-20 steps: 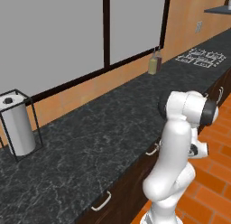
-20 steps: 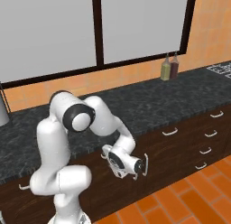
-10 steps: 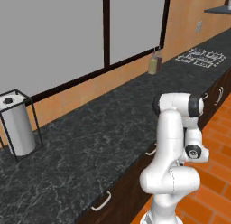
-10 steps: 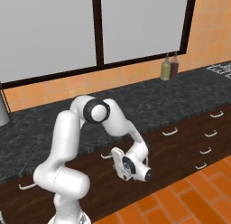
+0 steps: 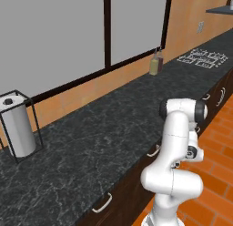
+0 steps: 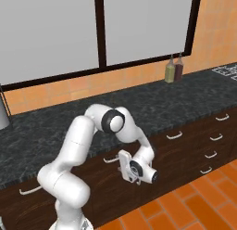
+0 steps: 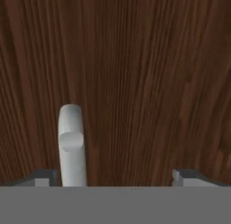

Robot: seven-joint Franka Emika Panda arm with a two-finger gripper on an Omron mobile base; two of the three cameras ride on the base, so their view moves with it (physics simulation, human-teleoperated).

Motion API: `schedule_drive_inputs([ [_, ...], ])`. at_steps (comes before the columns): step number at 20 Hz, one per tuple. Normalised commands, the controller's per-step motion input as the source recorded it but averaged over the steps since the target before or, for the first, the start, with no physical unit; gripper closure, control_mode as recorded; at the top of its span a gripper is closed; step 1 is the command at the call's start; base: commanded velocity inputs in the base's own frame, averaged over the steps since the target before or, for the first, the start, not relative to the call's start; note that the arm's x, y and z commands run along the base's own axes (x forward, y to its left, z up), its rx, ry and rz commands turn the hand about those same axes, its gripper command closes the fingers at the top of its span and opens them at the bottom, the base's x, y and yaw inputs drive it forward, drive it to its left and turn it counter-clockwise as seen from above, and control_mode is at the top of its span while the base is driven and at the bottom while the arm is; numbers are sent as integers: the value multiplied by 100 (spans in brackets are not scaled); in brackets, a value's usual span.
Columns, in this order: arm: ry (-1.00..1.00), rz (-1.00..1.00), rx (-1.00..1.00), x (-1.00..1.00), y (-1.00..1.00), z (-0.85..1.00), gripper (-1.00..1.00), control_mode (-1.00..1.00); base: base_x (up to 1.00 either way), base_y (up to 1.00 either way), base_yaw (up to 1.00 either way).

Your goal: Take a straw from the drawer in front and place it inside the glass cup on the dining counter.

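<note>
Close before the drawer (image 7: 135, 74) front, the wide-open, empty claw (image 7: 115, 175) has its handle (image 7: 71, 144) beside one fingertip.

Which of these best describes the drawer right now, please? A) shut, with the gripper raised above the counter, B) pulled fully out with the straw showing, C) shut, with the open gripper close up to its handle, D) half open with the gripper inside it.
C: the hand view shows the drawer front filling the frame, its handle standing between the spread tips of the gripper.
</note>
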Motion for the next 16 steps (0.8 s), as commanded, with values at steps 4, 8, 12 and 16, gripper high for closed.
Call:
schedule_drive_inputs([
  [4,14,0,0,25,26,-28,-100,-100,0,0,0],
  [8,6,0,0,27,24,-25,-100,-100,0,0,0],
  [12,0,0,3,32,41,-25,-100,-100,0,0,0],
  [16,-4,0,7,33,44,-24,-100,-100,0,0,0],
])
